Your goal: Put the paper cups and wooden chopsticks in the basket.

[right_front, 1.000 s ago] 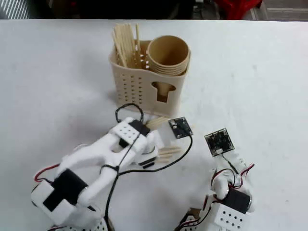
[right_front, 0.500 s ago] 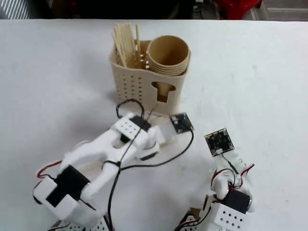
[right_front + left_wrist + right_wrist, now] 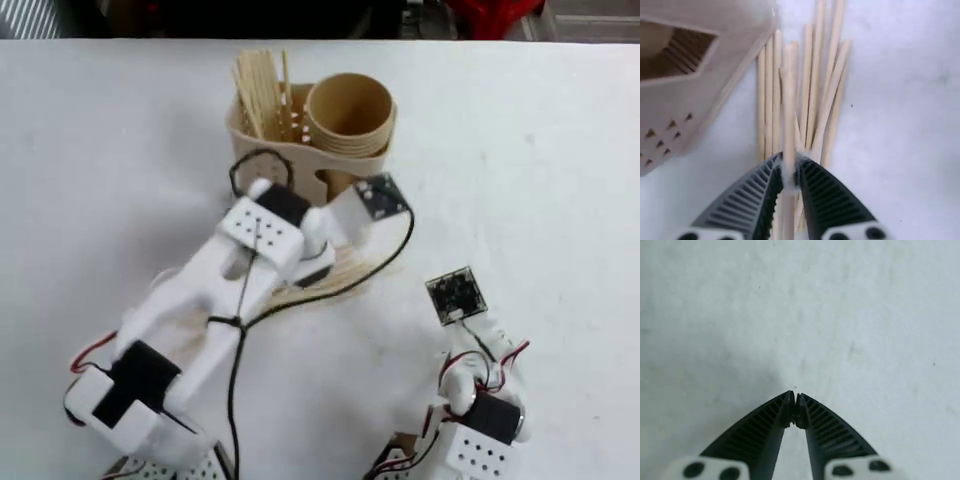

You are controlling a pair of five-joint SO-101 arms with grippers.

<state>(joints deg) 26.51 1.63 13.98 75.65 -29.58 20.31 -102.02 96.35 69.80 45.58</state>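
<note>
**Left end effector** (image 3: 788, 162): jaws nearly closed, pinching one wooden chopstick (image 3: 788, 115) from the loose chopsticks (image 3: 826, 95) that lie on the desk (image 3: 900, 125) just beside the basket (image 3: 695, 95), probably to lift it in. The basket holds upright chopsticks (image 3: 258, 88) and stacked paper cups (image 3: 350, 112). **Right end effector** (image 3: 794, 407): closed, empty, parked well apart.
</note>
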